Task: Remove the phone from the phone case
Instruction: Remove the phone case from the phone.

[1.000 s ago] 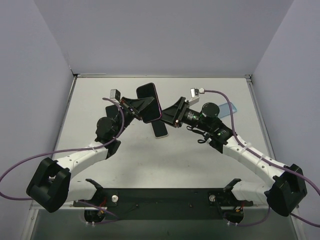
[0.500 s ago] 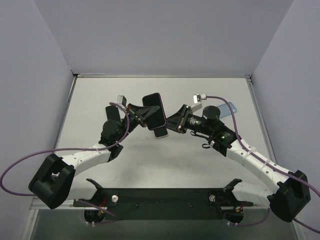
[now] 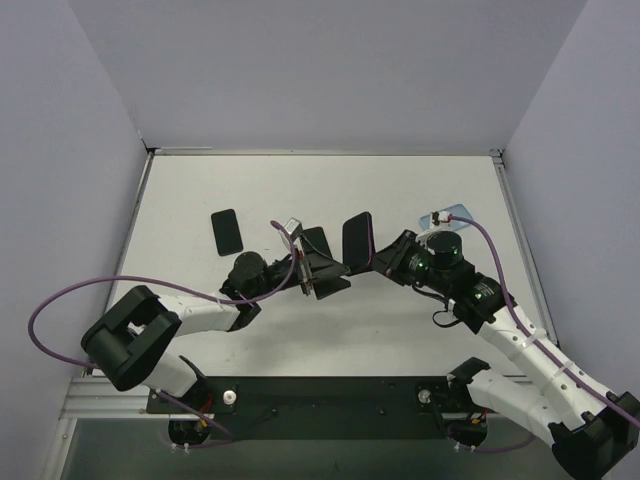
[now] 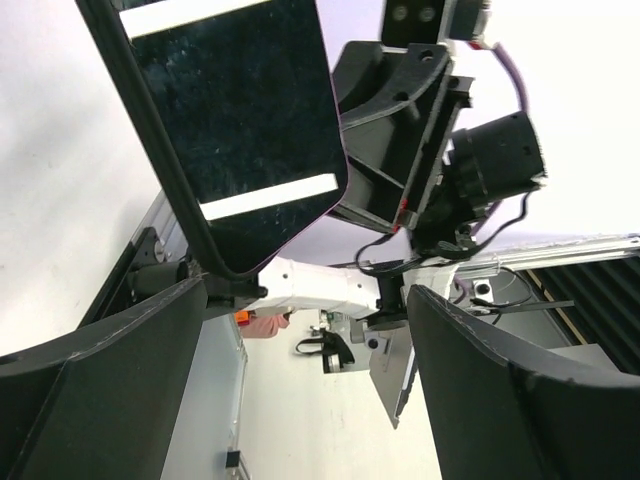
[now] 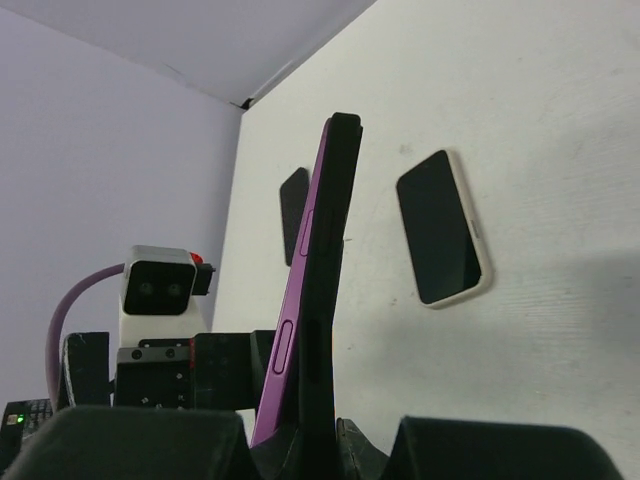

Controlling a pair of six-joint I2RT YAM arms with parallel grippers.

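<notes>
The phone sits in its purple phone case and is held upright, above the table, by my right gripper, which is shut on its lower end. In the right wrist view the phone is edge-on between the jaws of that gripper, black body on the right, purple rim on the left. My left gripper stands just left of the phone, wide open. In the left wrist view its fingers are far apart with nothing between them, and the phone's dark screen is above them.
A bare black phone lies flat at the back left of the table. A second phone in a cream case lies flat beyond the held one. A pale blue flat item lies behind the right arm. Walls close in on three sides.
My left gripper has let go of the phone, opened wide and dropped lower. My right gripper has shut on the cased phone and holds it alone, further right and nearer.
</notes>
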